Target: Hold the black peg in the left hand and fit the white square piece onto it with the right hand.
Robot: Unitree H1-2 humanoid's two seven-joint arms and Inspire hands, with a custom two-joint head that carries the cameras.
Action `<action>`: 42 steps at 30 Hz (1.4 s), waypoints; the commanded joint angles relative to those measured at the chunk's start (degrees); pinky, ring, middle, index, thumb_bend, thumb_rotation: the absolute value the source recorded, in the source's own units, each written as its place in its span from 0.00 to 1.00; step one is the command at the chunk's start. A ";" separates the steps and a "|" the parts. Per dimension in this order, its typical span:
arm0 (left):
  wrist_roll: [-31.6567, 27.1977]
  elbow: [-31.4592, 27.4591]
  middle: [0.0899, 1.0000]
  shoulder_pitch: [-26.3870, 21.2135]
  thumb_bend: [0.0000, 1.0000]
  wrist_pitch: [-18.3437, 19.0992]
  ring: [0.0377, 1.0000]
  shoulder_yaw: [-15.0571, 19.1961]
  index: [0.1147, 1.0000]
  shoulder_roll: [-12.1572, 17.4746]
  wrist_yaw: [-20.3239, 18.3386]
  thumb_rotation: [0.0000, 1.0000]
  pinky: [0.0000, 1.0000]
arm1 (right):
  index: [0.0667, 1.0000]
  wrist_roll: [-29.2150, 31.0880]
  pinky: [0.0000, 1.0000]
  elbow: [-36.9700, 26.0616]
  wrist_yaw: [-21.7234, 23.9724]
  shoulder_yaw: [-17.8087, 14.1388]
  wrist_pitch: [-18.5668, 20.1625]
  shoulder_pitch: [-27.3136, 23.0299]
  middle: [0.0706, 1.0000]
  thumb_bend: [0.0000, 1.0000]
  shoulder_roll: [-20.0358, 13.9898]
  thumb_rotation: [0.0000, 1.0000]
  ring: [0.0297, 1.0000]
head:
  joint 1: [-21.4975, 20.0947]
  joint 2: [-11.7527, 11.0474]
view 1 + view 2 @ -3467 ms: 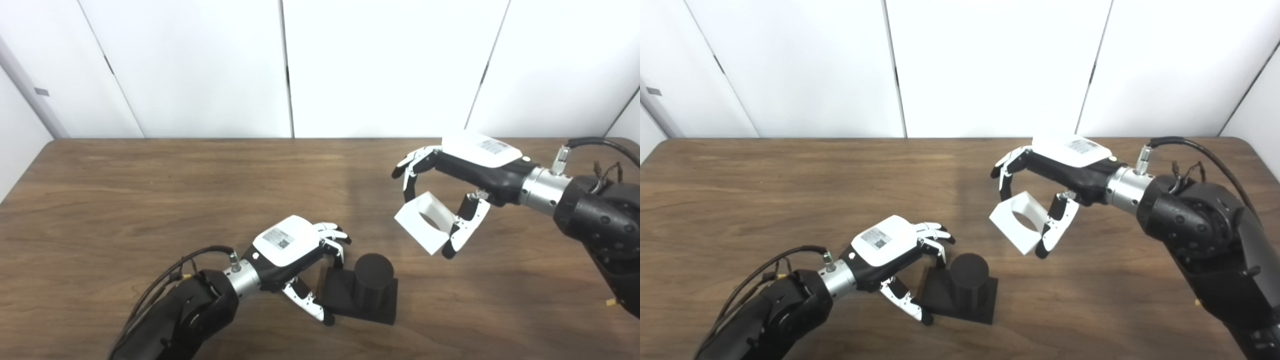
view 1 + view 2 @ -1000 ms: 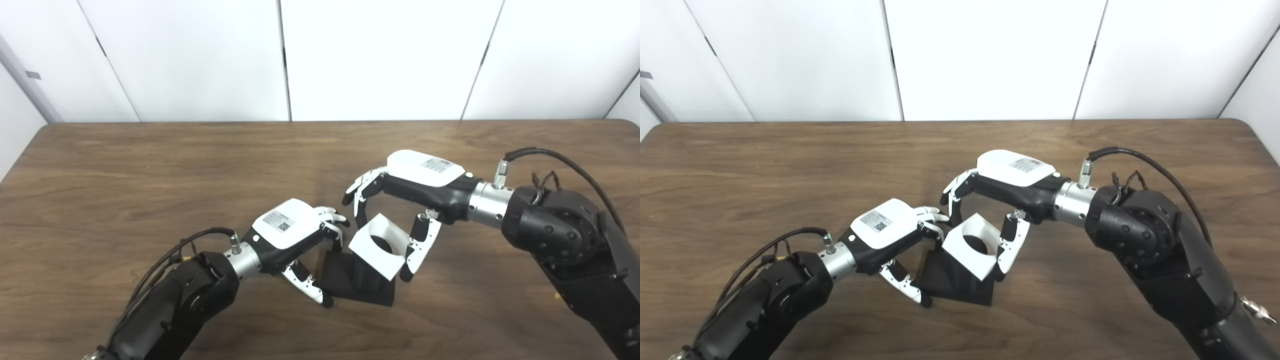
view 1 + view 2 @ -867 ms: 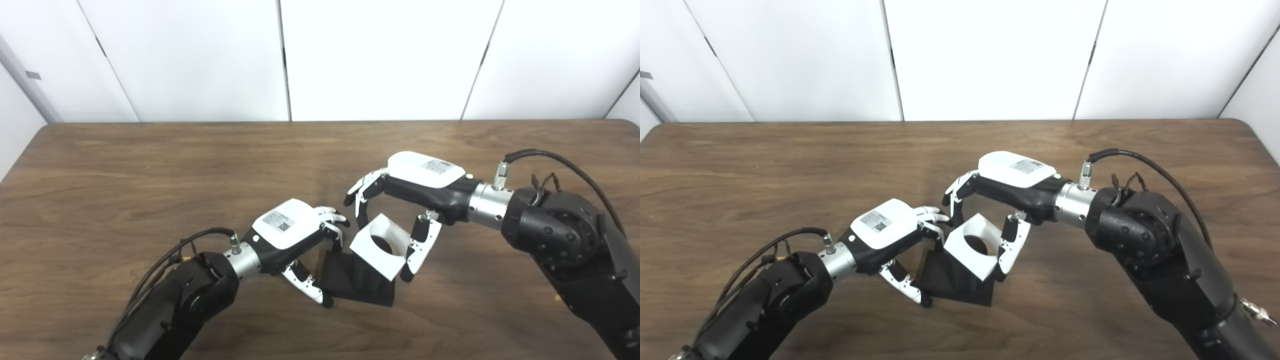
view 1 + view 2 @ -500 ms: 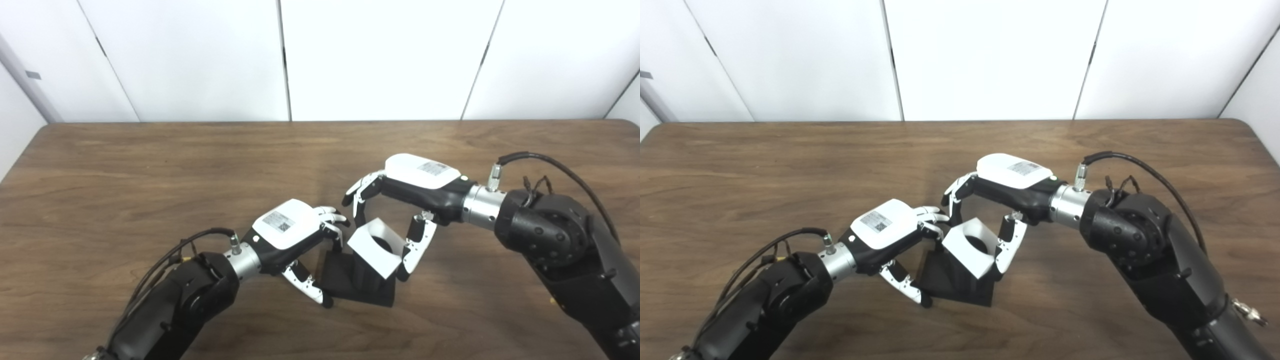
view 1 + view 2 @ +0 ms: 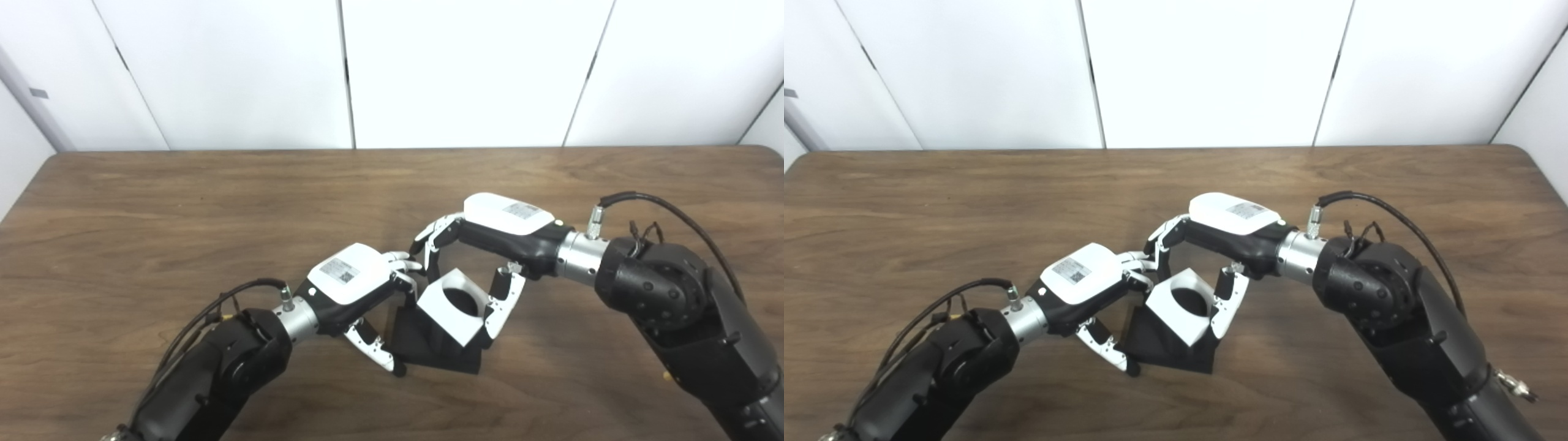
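Observation:
The black peg stands on a black square base (image 5: 429,355) near the table's front middle. Only the peg's dark top (image 5: 458,300) shows, through the round hole of the white square piece (image 5: 444,317). That piece sits over the peg, a little tilted. My right hand (image 5: 490,245) is shut on the white piece, fingers at its far corner and thumb (image 5: 499,306) on its right side. My left hand (image 5: 361,288) grips the base's left edge, thumb (image 5: 373,350) in front and fingers (image 5: 401,272) behind. In the right eye view the piece (image 5: 1170,315) hides most of the peg.
The brown wooden table (image 5: 153,233) runs to a white panelled wall behind. Both forearms cross its front half, with a cable (image 5: 649,205) looping over the right wrist.
My right hand has carried the white piece left and down from the air over the peg. The piece now sits lower around it. My left hand has held the base still.

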 commanded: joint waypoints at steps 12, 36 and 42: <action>1.82 1.95 0.84 0.63 0.52 0.79 0.88 -2.03 0.43 -0.22 -3.72 0.08 0.76 | 0.44 -1.29 0.82 -5.69 2.86 3.57 0.39 -3.62 0.75 0.52 3.09 0.14 0.82 | -0.19 0.09; 1.85 1.49 0.85 0.72 0.52 0.30 0.88 -1.71 0.43 0.28 -3.31 0.08 0.76 | 0.65 -5.24 0.83 -4.77 7.43 4.76 2.78 -3.09 0.80 0.69 -0.71 0.19 0.83 | -0.52 0.18; 1.39 1.60 0.85 0.73 0.52 0.20 0.88 -1.53 0.43 0.42 -3.33 0.08 0.77 | 0.87 -5.41 0.83 -5.67 9.69 4.70 5.77 -3.70 0.85 0.91 -1.22 0.27 0.85 | -0.55 0.30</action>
